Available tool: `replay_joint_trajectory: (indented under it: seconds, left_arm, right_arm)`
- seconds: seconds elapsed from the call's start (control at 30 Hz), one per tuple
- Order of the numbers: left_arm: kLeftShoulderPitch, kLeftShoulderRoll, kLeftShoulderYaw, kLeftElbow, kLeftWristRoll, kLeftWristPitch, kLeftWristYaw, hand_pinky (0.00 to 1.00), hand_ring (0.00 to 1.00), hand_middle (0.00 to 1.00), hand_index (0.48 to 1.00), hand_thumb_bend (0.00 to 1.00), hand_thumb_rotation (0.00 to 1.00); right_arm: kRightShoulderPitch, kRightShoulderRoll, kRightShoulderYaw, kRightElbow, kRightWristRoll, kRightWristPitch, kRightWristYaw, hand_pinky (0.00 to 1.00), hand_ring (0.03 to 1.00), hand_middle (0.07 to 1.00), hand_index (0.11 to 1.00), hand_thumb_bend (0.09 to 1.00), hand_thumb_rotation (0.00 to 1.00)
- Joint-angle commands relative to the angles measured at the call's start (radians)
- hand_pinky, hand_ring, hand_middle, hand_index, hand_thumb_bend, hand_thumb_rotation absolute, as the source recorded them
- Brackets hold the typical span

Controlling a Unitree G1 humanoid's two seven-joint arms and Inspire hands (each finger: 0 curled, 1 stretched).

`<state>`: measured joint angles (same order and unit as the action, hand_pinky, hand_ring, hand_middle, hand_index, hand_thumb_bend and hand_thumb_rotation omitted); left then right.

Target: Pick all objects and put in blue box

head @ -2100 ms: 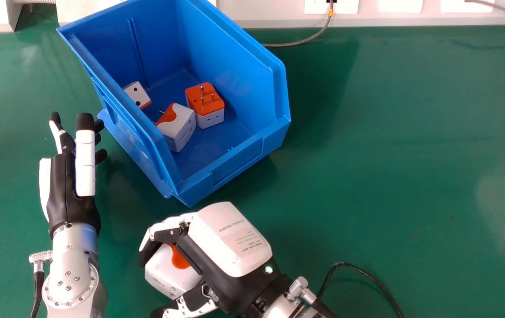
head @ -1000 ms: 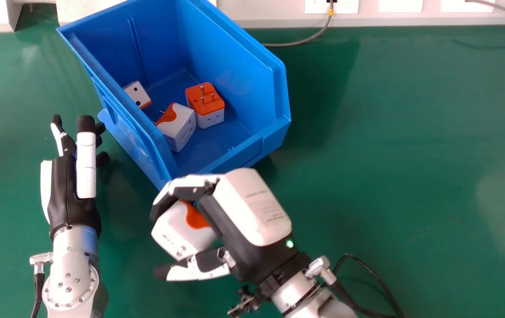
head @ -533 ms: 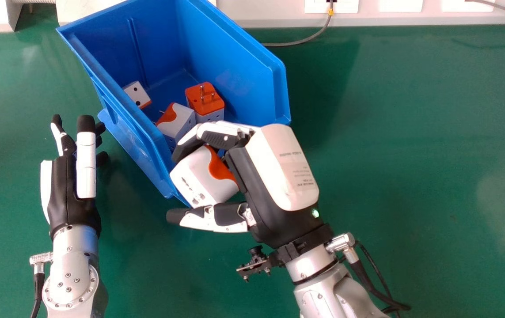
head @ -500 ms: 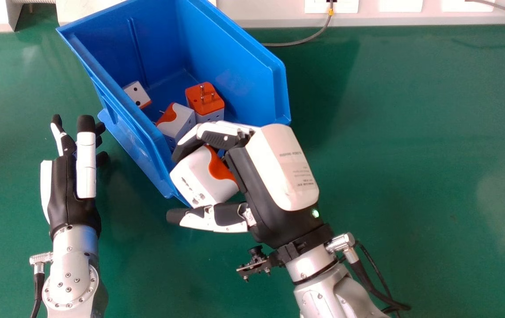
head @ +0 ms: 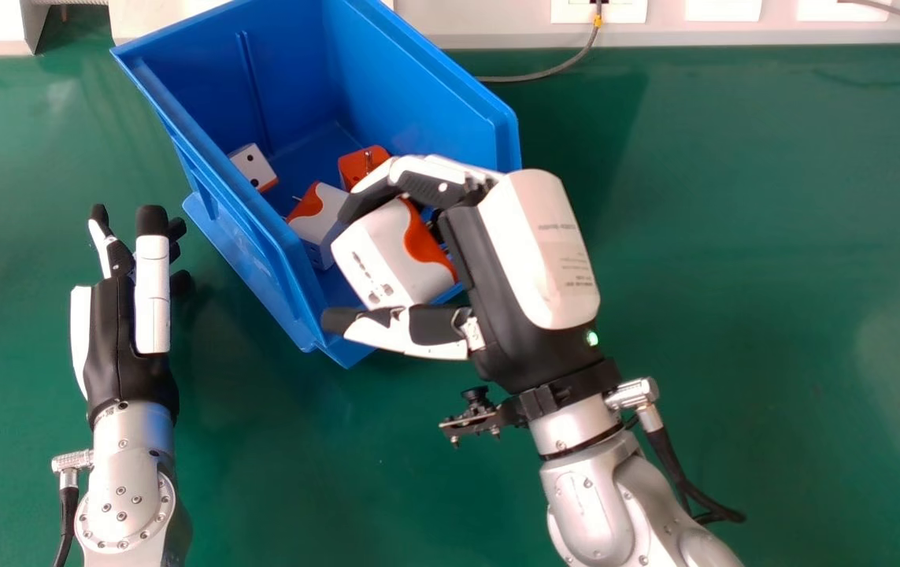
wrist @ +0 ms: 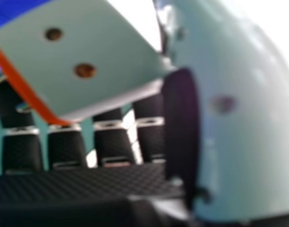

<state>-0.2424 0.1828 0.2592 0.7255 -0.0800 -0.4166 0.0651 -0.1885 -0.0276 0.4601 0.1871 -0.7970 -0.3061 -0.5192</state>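
**The right hand (head: 528, 260) holds a white-and-orange plug adapter (head: 387, 260) at the near end of the blue box (head: 426, 71)**

In the head view, the right hand is clamped on the adapter, its curled fingers (head: 430, 187) on the far side and its thumb (head: 410, 331) on the near side. The adapter is tilted, with its white face and small openings turned outward and its orange part toward the palm. It appears over the box's near end, though how high it sits above the floor of the box I cannot tell. Three more adapters lie inside: a white one with dark holes (head: 253, 164) by the left wall, a white one with an orange patch (head: 316, 213) nearer the front, and an orange-topped one (head: 357, 165) partly hidden by the right hand. The box stands at an angle on the green table (head: 749, 236). The left hand (head: 123, 339) is to the left of the box, its fingers straight and holding nothing. A grey cable (head: 548, 72) curves down from the wall socket (head: 583, 11) behind.

In the right hand view, the held adapter's pale face shows two round holes and an orange edge. The fingers are behind it, and its corner meets the thumb.
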Motion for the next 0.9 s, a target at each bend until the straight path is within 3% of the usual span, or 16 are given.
replay_joint_trajectory:
  seconds: [0.0, 0.27, 0.63, 0.87]
  left_arm:
    - [-0.014, 0.009, -0.002, -0.008, 0.003, -0.022, -0.003, 0.86, 0.9, 0.86, 0.939, 0.96, 1.0]
    - [-0.014, 0.007, -0.005, -0.009, 0.008, -0.022, 0.003, 0.86, 0.9, 0.86, 0.939, 0.96, 1.0]
    - [-0.018, 0.007, -0.01, 0.004, 0.014, -0.026, 0.01, 0.86, 0.9, 0.86, 0.94, 0.96, 1.0]
    - [-0.021, 0.007, -0.013, 0.011, 0.018, -0.031, 0.014, 0.86, 0.9, 0.87, 0.94, 0.96, 1.0]
  right_arm:
    - [-0.054, 0.014, -0.023, -0.045, -0.016, 0.015, -0.032, 0.34, 0.456, 0.521, 0.49, 0.499, 0.0]
    - [-0.244, 0.005, -0.044, 0.049, -0.045, 0.048, -0.045, 0.35, 0.457, 0.516, 0.486, 0.499, 0.0]
    - [-0.68, 0.008, -0.016, 0.626, 0.004, -0.112, -0.06, 0.34, 0.459, 0.518, 0.489, 0.499, 0.0]
    - [-0.891, 0.07, 0.061, 0.963, -0.045, -0.043, -0.108, 0.35, 0.458, 0.517, 0.494, 0.499, 0.0]
